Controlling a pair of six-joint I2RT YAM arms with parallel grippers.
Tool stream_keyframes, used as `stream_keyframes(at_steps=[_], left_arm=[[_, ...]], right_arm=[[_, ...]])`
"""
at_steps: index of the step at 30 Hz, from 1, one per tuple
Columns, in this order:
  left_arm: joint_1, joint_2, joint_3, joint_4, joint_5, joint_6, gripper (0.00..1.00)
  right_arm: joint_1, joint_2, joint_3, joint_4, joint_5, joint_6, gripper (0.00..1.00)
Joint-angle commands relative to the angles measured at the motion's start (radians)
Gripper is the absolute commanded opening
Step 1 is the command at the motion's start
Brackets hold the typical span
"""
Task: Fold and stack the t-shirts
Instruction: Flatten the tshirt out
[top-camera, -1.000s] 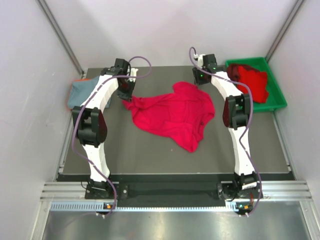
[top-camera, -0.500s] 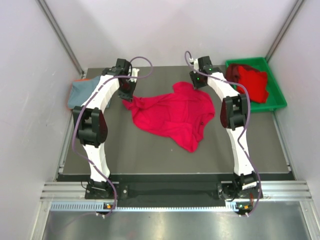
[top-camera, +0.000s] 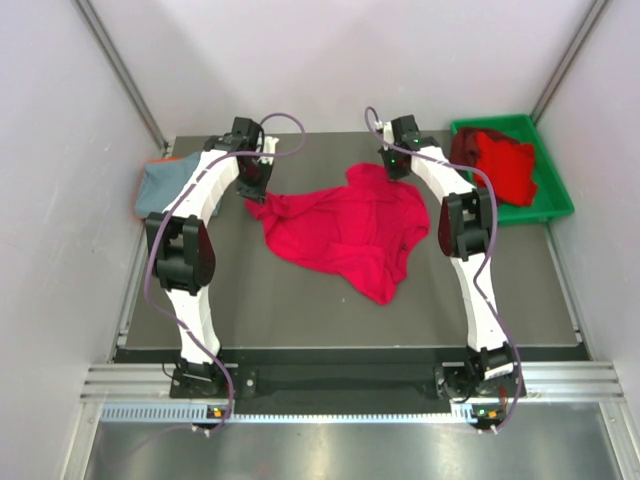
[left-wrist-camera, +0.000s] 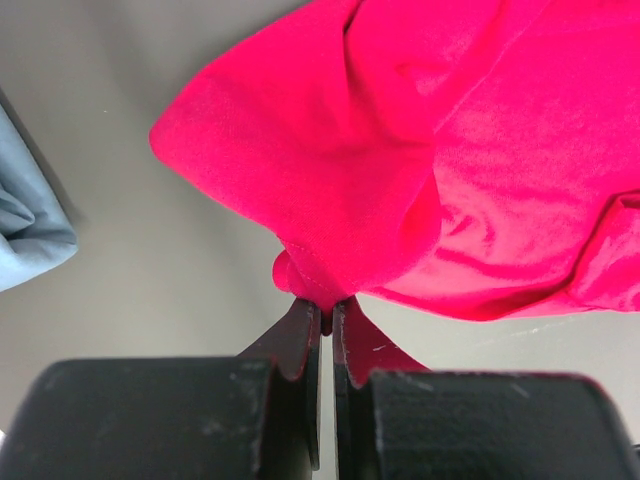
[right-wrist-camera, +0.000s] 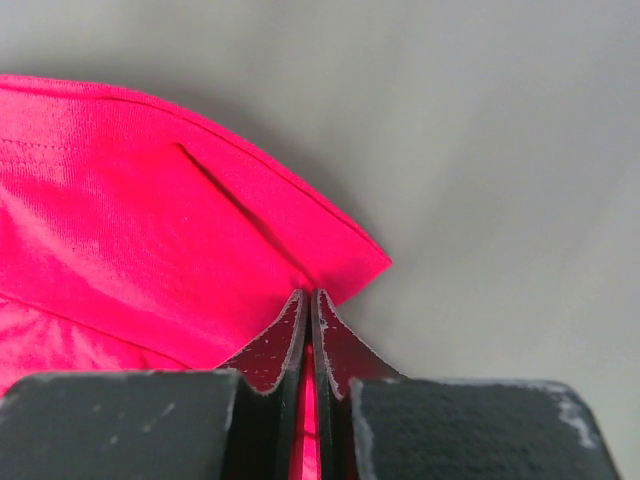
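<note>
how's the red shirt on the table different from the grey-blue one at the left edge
The red t-shirt lies spread and rumpled in the middle; the grey-blue t-shirt sits bunched at the left edge. The left gripper and right gripper each pinch an edge of the red t-shirt; neither touches the grey-blue t-shirt. Both are soft cloth.

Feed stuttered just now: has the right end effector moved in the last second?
Yes. The right end effector moved down onto the far corner of the red shirt.

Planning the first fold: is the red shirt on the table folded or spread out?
Spread, not folded: the red t-shirt lies loose and wrinkled across the table.
</note>
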Motion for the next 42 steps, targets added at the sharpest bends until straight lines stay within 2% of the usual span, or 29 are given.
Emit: stream_keyframes(at_steps=[1,12,25,28,31,33,34,37,38,40,41,42], left_arm=[[-0.002,-0.049,0.045,0.025,0.015,0.000,0.00],[0.024,-0.009,0.174,0.040,-0.034,0.011,0.00],[0.064,-0.014,0.232,0.051,-0.020,0.017,0.00],[0.066,-0.046,0.236,0.115,-0.057,0.049,0.00],[0.066,-0.135,0.171,0.239,-0.048,0.104,0.00],[0.064,-0.147,0.121,0.266,-0.034,0.124,0.01],[0.063,-0.134,0.133,0.203,-0.028,0.120,0.02],[0.064,-0.017,0.301,-0.011,0.024,0.057,0.00],[0.064,0.018,0.336,-0.130,0.068,0.038,0.00],[0.063,-0.015,0.239,-0.127,0.108,-0.006,0.00],[0.063,-0.078,0.114,-0.083,0.145,-0.015,0.00],[0.063,-0.092,0.075,-0.078,0.162,-0.022,0.01]], right_arm=[[-0.006,-0.051,0.019,0.002,0.069,-0.026,0.00],[-0.027,-0.298,0.056,0.066,0.133,-0.113,0.00],[-0.018,-0.532,-0.058,0.048,0.125,-0.167,0.00],[-0.018,-0.595,-0.078,0.046,0.135,-0.184,0.00],[-0.016,-0.663,-0.110,0.051,0.139,-0.201,0.00],[-0.013,-0.687,-0.136,0.051,0.141,-0.210,0.00],[-0.013,-0.704,-0.162,0.049,0.141,-0.213,0.00],[-0.013,-0.730,-0.205,0.038,0.124,-0.215,0.00],[-0.012,-0.736,-0.216,0.037,0.118,-0.209,0.00],[-0.009,-0.749,-0.243,0.032,0.102,-0.206,0.00],[-0.004,-0.750,-0.251,0.031,0.099,-0.206,0.00],[-0.004,-0.752,-0.259,0.029,0.093,-0.206,0.00]])
